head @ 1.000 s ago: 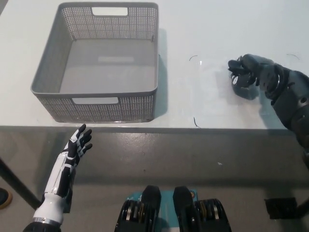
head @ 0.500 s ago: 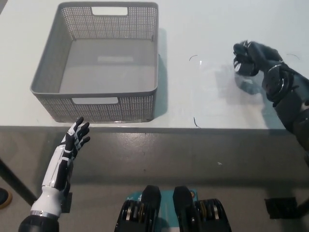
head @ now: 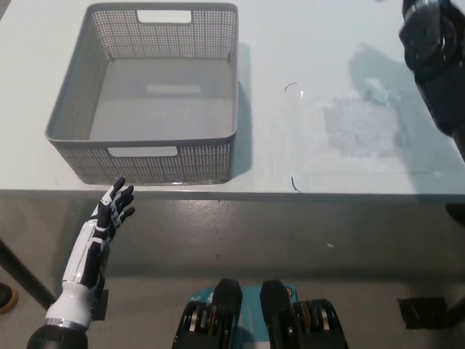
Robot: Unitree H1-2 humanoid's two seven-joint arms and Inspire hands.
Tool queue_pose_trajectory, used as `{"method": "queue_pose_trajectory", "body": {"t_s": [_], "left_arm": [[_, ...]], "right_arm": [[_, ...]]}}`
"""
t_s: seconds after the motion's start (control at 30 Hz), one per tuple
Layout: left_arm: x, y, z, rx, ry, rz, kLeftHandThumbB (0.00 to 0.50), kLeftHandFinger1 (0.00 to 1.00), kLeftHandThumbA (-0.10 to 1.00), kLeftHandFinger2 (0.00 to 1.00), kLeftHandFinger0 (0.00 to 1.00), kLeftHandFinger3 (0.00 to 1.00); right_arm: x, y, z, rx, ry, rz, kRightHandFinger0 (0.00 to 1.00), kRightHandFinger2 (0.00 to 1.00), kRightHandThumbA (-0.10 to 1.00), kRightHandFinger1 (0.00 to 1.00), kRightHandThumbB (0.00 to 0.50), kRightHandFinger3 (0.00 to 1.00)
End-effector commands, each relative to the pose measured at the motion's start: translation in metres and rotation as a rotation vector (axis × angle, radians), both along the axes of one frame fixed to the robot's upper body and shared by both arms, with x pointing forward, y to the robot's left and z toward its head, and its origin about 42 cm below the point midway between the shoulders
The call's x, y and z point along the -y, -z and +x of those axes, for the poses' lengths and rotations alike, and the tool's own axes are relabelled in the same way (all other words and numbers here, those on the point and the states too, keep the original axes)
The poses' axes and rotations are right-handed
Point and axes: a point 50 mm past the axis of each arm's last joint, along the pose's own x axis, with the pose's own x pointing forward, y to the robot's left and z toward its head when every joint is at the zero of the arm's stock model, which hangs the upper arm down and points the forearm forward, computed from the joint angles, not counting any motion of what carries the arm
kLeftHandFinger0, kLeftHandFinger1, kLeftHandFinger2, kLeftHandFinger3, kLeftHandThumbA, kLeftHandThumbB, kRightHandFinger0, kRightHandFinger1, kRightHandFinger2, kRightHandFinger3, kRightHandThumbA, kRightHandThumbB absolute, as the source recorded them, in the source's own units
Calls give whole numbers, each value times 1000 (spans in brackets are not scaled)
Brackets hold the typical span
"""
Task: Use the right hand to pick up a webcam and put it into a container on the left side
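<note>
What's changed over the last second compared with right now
The black right arm rose from the table's right side toward the picture's top right; its hand, which had closed on a dark object there, is now out of view. The grey basket stayed empty, and the left hand stayed open below the table edge.

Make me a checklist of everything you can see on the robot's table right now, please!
Surface: white table, faint scuff marks.
Job's things: grey perforated basket at left, empty; webcam not visible.
Clutter: nothing seen.
Hands: white left hand open, below the table edge; black right arm at top right, hand out of frame.
Cables: nothing seen.
Surroundings: grey floor in front of the table.
</note>
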Motion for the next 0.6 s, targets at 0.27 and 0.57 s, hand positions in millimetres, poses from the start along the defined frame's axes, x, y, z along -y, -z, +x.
{"method": "queue_pose_trajectory", "body": {"t_s": [0.27,0.57], "left_arm": [[0,-2,-1,12,35,35,106,1000,1000,1000,1000,1000],[6,-5,3,13,62,68,104,1000,1000,1000,1000,1000]], "right_arm": [[-123,-141,-48,257,-268,38,4,805,-100,427,188,905],[-216,-118,-61,196,-380,-18,0,778,-100,359,251,808]]}}
